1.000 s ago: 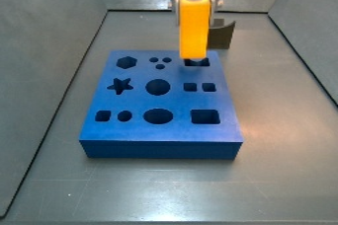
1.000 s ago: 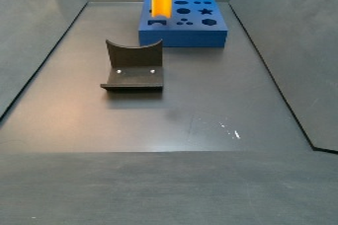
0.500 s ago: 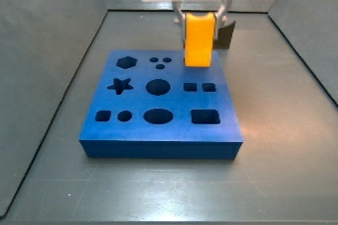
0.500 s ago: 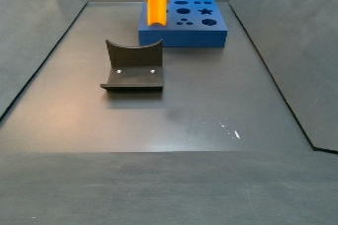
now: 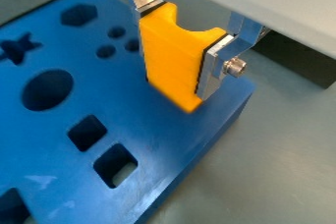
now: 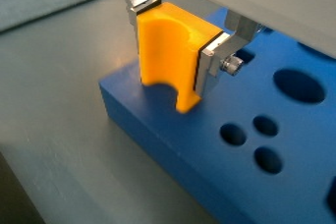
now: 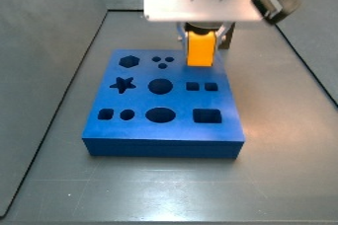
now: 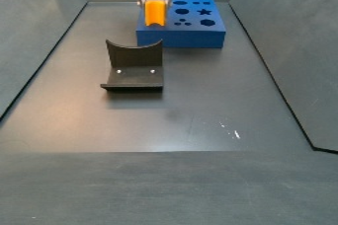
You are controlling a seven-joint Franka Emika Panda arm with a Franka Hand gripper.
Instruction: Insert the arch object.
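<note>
Gripping the bright orange-yellow arch block between its plates, the hand stands at the blue foam board's corner hole; slight tilt could jam it.

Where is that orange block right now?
The orange block is pinched in the claw, low over the far right corner of the blue board in a side view, near its small holes.
</note>
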